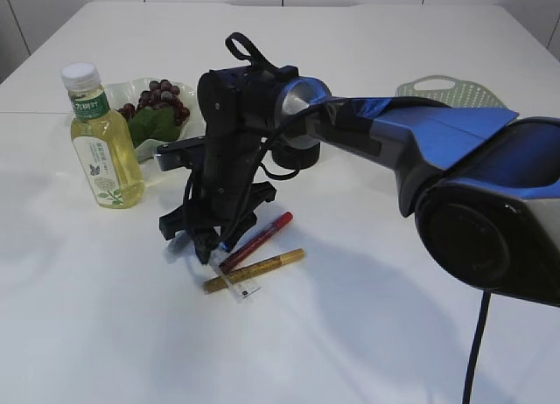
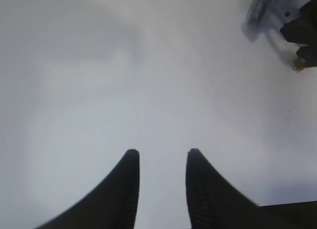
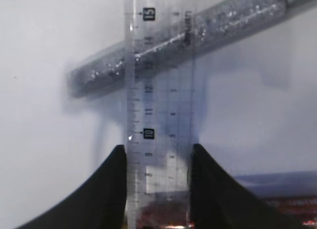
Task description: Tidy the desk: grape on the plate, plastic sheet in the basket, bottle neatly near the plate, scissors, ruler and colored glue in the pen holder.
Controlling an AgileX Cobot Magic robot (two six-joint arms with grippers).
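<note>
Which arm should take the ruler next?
Right. Its gripper already straddles the ruler, a finger at each edge, beside the glue pens. The left gripper hangs over bare table, nothing between its fingers.

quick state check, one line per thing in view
bottle: upright, capped, beside the plate
grapes: on the plate
ruler: clear, between the right gripper fingers, lying over the gold glue pen
red glue pen: flat on the table beside the gold one
basket: behind the arm, contents hidden
right gripper: fingers at the ruler's edges
left gripper: open, empty, over bare table
</note>
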